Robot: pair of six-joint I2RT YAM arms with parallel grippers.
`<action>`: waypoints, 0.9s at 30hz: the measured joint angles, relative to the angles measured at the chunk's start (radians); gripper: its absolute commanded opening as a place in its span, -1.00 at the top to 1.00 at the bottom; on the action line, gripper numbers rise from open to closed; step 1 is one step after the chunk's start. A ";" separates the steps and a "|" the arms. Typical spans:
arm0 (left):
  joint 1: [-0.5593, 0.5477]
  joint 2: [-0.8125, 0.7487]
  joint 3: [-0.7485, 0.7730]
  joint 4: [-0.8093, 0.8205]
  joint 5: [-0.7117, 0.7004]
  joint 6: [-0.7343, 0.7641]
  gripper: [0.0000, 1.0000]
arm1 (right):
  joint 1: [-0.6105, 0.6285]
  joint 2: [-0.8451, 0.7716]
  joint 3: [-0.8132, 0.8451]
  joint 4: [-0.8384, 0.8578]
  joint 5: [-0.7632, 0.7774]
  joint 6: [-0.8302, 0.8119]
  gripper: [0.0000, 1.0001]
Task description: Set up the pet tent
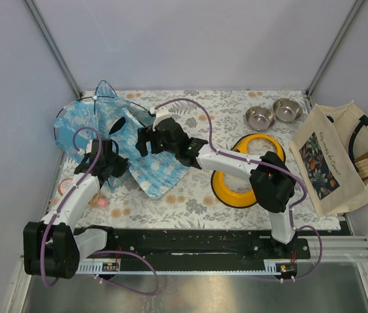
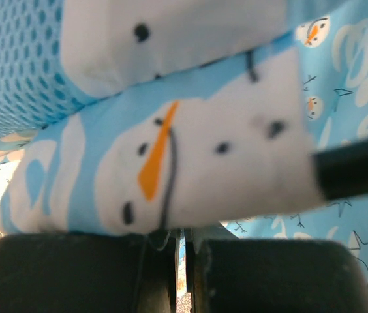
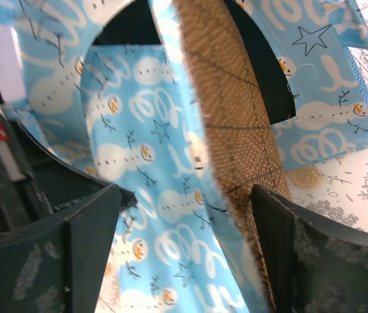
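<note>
The pet tent (image 1: 89, 124), light blue with white snowmen and thin black poles, lies partly collapsed at the back left. My left gripper (image 1: 113, 166) is at its near edge. In the left wrist view, the left gripper (image 2: 184, 231) is shut on a fold of the tent fabric (image 2: 190, 163), with a black pole (image 2: 353, 173) to the right. A flat mat (image 1: 164, 171) of matching print lies against the tent. My right gripper (image 1: 146, 140) hangs over it. The right gripper (image 3: 184, 195) is open, with the mat's brown woven underside (image 3: 230, 111) standing between its fingers.
Two steel bowls (image 1: 260, 117) (image 1: 287, 109) sit at the back right. A yellow ring (image 1: 239, 179) lies under the right arm. A cream tote bag (image 1: 334, 160) fills the right edge. A small pink item (image 1: 99, 202) lies by the left arm on the floral cloth (image 1: 190, 195).
</note>
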 measured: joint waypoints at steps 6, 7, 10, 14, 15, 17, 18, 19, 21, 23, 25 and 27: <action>0.004 0.005 0.000 -0.003 0.000 0.010 1.00 | -0.001 -0.010 -0.002 0.042 0.020 0.040 0.52; 0.004 0.006 0.000 -0.003 -0.001 0.012 1.00 | -0.001 -0.010 -0.002 0.040 0.020 0.053 0.70; 0.005 0.011 0.000 -0.003 0.000 0.019 1.00 | -0.001 -0.003 0.005 0.042 0.012 0.069 1.00; 0.008 0.014 0.000 -0.003 -0.001 0.028 1.00 | -0.002 0.064 0.076 0.020 -0.016 0.099 1.00; 0.009 0.015 0.000 -0.002 -0.001 0.029 1.00 | -0.002 0.093 0.107 0.005 -0.026 0.105 1.00; 0.011 0.018 0.000 0.003 -0.001 0.031 1.00 | -0.002 0.154 0.183 -0.046 -0.048 0.113 1.00; 0.011 0.018 0.000 0.007 0.000 0.032 1.00 | -0.002 0.192 0.231 -0.075 -0.058 0.114 1.00; 0.012 0.019 0.000 0.014 0.000 0.031 1.00 | -0.002 0.232 0.286 -0.111 -0.066 0.116 1.00; 0.012 0.025 0.001 0.031 0.004 0.031 1.00 | -0.002 0.310 0.390 -0.190 -0.071 0.118 1.00; 0.013 0.036 0.002 0.044 0.010 0.031 1.00 | -0.001 0.380 0.492 -0.275 -0.068 0.119 1.00; 0.013 0.046 0.002 0.051 0.017 0.031 1.00 | -0.001 0.423 0.557 -0.338 -0.052 0.123 1.00; 0.013 0.052 0.002 0.054 0.024 0.031 1.00 | -0.001 0.451 0.614 -0.403 -0.021 0.132 0.99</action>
